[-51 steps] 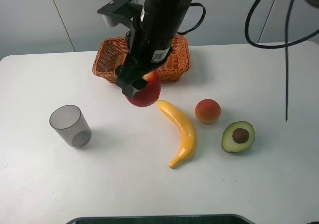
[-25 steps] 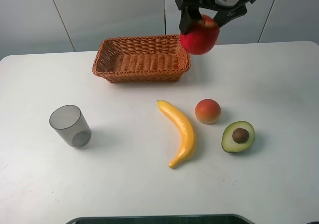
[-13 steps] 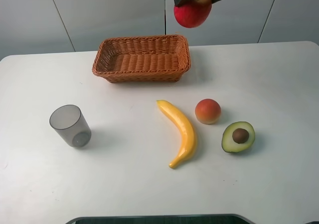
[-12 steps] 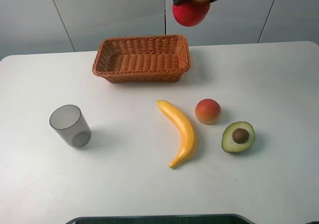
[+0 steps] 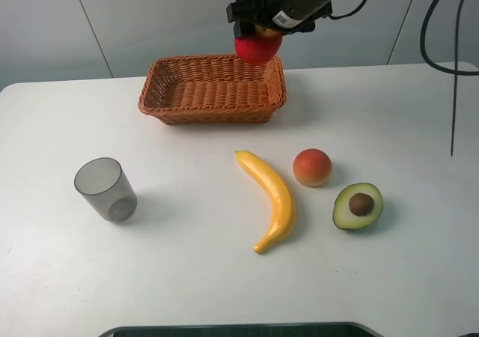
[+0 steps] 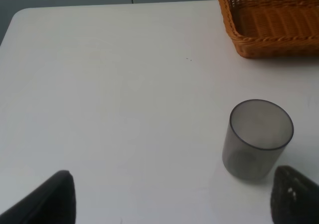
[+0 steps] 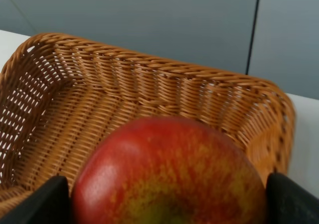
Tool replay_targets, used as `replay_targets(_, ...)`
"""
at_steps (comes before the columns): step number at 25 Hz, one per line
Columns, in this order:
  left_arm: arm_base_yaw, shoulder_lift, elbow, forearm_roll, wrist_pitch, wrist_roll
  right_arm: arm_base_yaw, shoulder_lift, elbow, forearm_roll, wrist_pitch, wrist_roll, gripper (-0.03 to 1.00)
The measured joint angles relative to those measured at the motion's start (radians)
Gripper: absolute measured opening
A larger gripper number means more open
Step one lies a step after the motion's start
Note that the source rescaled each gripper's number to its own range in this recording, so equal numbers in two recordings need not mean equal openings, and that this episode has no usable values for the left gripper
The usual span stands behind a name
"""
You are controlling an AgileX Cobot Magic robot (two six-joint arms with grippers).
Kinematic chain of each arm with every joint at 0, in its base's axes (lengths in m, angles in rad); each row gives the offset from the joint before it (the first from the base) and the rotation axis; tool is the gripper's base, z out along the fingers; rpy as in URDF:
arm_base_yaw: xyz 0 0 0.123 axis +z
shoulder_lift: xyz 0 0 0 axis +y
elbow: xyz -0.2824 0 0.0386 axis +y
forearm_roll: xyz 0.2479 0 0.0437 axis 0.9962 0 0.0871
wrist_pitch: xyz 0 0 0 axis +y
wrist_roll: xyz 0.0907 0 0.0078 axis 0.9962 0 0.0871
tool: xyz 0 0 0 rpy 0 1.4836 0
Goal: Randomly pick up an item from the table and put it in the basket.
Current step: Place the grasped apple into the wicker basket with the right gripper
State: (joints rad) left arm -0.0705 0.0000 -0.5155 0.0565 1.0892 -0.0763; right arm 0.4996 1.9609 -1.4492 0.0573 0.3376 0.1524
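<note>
Exterior high view: right gripper (image 5: 257,37) is clamped on the round glossy red apple w/ yellowish patch (image 5: 258,50), one jaw on each side of it. Apple is off the large white flat table (image 5: 187,277), held in the air over the right end of the rectangular brown woven wicker basket (image 5: 209,114). Basket sits near the far edge, a bit left of centre. Right wrist view confirms: basket floor and far wall lie directly below and beyond the apple. Can't tell its clearance from the rim.

Left gripper (image 6: 174,199): jaws wide apart, empty, high over the table on the left side, grey translucent cup (image 6: 259,139) just beside one jaw.

Progress (my est.):
- pick: done, apple lifted.
- carry to basket: approx. done.
- left: lower, release, withdraw. Basket holds nothing yet.

Untouched: long yellow banana (image 5: 271,198) mid-table; small orange-red peach (image 5: 312,167) and halved avocado w/ brown pit (image 5: 358,205) toward the right edge.

Writing/labels: none readable on the fruit, cup or basket. Pale patch on the right arm near the wrist, poss. a sticker, too small to read.
</note>
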Motion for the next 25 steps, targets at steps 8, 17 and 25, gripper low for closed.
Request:
replay_targets(8,0.000,0.000,0.000,0.000,0.000,0.000,0.006,0.074,0.000,-0.029,-0.102,0.000,0.06)
replay_targets(17,0.000,0.000,0.000,0.000,0.000,0.000,0.018,0.121,0.000,-0.049,-0.139,0.002,0.06)
replay_targets(25,0.000,0.000,0.000,0.000,0.000,0.000,0.024,0.129,0.000,-0.049,-0.157,-0.002,0.06)
